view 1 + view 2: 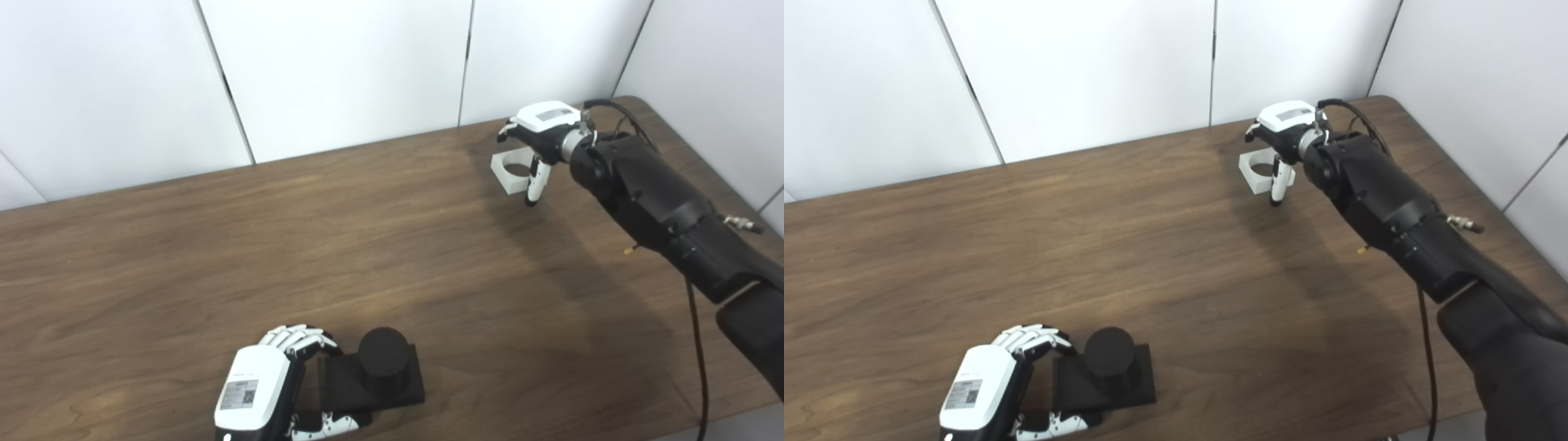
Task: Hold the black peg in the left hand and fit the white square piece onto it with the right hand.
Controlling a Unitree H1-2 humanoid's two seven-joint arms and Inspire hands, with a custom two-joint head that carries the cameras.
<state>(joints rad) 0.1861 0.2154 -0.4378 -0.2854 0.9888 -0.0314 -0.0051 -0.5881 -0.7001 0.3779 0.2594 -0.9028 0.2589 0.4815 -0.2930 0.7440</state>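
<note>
My right arm (pixel 667 211) reaches long across the surface (pixel 306 245) toward its far right corner, forearm angled down, wrist bent so the right robot hand (pixel 539 138) hangs palm-down. My left robot hand (pixel 260 392) sits low at the near edge, back of the hand upward, fingers (pixel 294 338) curled toward the right.

Edges and room: the right robot hand works close to the far edge and the wall panels (pixel 343 67) behind it. Between the two robot hands lies a wide stretch of bare wood. The left robot hand is just inside the near edge.

Right robot hand: fingers bent downward over the white square piece (pixel 511 171), which lies on the surface directly under and just left of it. One fingertip (pixel 533 196) points down at the piece's near right side. I cannot tell whether contact is made, but the piece is not pinched yet.

Left robot hand: partly curled around the left side of the flat base of the black peg (pixel 383 361), fingers at its far corner, thumb at the near edge. The peg stands upright just right of the fingers.
</note>
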